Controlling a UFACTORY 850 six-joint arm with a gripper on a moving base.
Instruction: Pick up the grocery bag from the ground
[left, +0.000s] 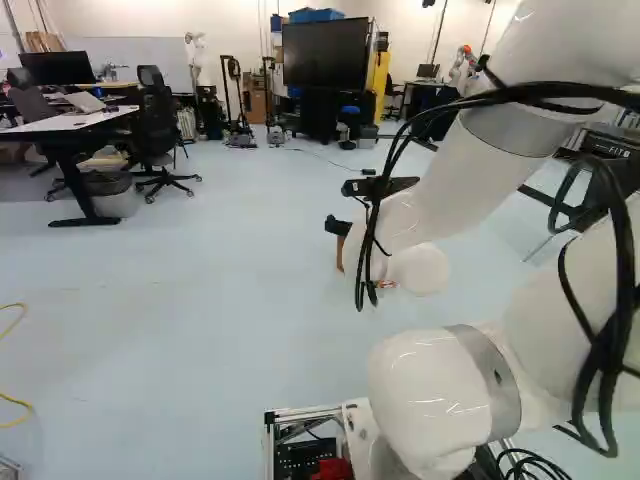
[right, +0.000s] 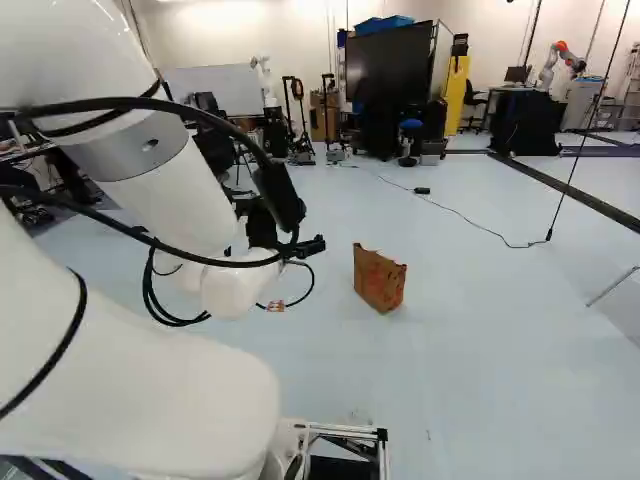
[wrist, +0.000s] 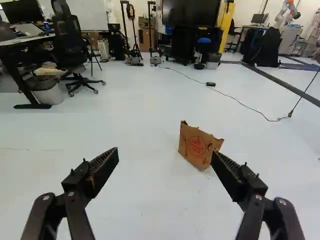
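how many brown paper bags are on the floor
1: the brown paper bag is on the floor, ahead of the open fingers and nearer one of them. Others may be hidden behind the arm.

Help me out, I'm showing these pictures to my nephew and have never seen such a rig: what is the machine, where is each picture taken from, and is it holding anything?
The machine is one white robot arm on a moving base. Two pictures come from cameras on that base, behind the arm: one to its left, one to its right. The third comes from the arm's wrist, looking along its black gripper, whose two fingers reach in from the near edge.

On the pale floor ahead sits a brown paper bag with red printing. Farther off are a desk, an office chair and a large dark screen.

Nothing is held: the fingers are spread apart, and the bag lies beyond them.
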